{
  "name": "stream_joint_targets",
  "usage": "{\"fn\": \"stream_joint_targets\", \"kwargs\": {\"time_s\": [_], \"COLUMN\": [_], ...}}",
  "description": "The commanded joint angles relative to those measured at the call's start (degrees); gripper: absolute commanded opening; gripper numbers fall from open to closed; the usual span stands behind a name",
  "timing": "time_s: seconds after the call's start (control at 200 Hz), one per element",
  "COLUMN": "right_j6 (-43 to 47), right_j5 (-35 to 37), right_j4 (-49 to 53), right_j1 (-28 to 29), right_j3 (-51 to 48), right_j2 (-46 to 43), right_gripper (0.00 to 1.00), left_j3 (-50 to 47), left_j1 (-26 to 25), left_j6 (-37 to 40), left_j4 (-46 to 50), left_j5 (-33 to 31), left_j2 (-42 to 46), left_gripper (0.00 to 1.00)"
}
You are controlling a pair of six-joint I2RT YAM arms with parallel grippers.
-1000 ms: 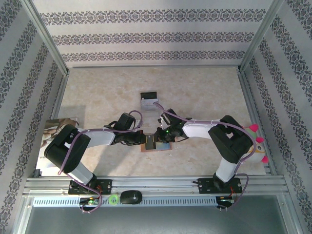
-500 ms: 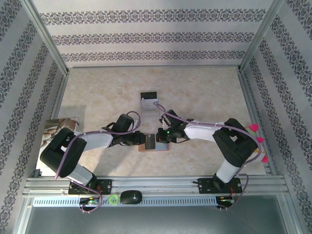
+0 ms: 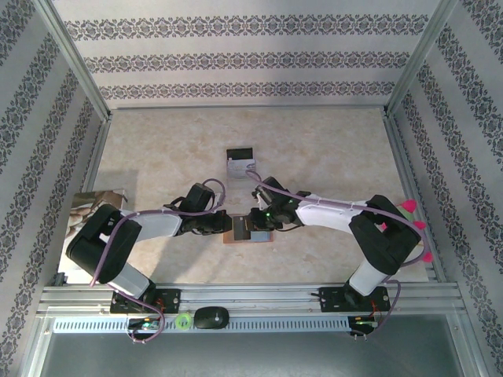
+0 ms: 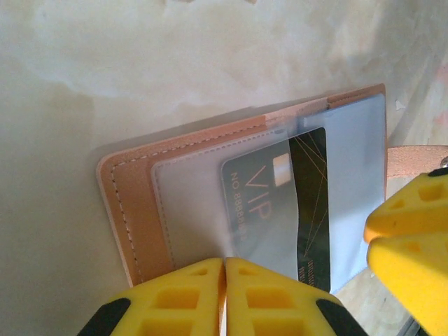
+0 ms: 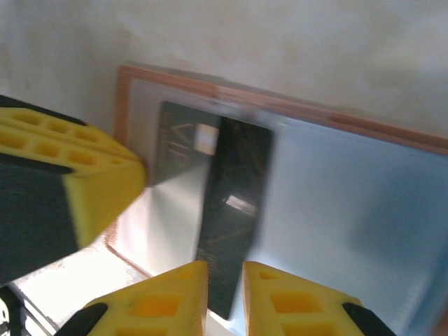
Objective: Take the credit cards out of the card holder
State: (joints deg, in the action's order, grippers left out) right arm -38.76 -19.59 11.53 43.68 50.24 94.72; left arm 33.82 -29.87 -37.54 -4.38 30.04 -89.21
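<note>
The card holder [image 3: 250, 230] lies open and flat in the middle of the worktop [image 3: 330, 149], right between the two claws. It is tan leather with a stitched border, and its inner face has blue-grey see-through sleeves. A dark card [image 4: 276, 203] sits tilted in one sleeve, one half clouded by the plastic and the other half bare and darker.

The left claw [image 4: 224, 264] is closed, its yellow fingers pressed together at the sleeve's edge. The right claw [image 5: 225, 269] hangs over the card with its fingers a little apart and the card's end in the gap. I cannot tell whether it pinches the card.

The card reads "VIP", and below that "NO" and a row of eights.
</note>
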Motion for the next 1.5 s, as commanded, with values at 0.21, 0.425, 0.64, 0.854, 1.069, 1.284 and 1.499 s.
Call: {"fn": "stream_joint_targets", "kwargs": {"time_s": [0.21,0.425,0.64,0.854,1.069,1.284,1.499], "right_j6": [-0.3,-0.4,-0.4,-1.1,0.4,1.6,3.1], "right_j5": [0.4,-2.4,-5.5,-1.5,4.2,7.7,12.4], "right_j4": [0.8,-1.7,-4.1,-2.7,2.7,10.0,17.1], "right_j1": [-1.2,-1.5,-1.5,-3.2,-4.2,-3.5,-0.1], "right_j3": [1.6,1.2,1.6,-1.1,-3.9,-1.3,5.5], "right_j2": [4.1,5.9,6.6,3.4,-3.7,-7.5,-5.2], "right_gripper": [0.25,0.29,0.18,0.00,0.00,0.00,0.00], "left_j3": [-0.6,-0.4,0.2,-0.4,-0.5,0.0,0.1], "left_j1": [0.5,0.5,0.3,0.4,0.4,0.7,0.9], "left_j6": [0.8,0.8,1.3,1.0,1.1,1.3,0.5], "left_j4": [6.2,5.6,5.8,5.9,5.4,4.9,2.8], "left_j5": [-3.0,-2.2,-1.7,-2.5,-2.2,-2.1,-1.4], "left_j2": [-4.0,-5.1,-5.9,-4.5,-4.5,-3.8,-3.0], "left_gripper": [0.07,0.05,0.03,0.03,0.03,0.07,0.19]}}
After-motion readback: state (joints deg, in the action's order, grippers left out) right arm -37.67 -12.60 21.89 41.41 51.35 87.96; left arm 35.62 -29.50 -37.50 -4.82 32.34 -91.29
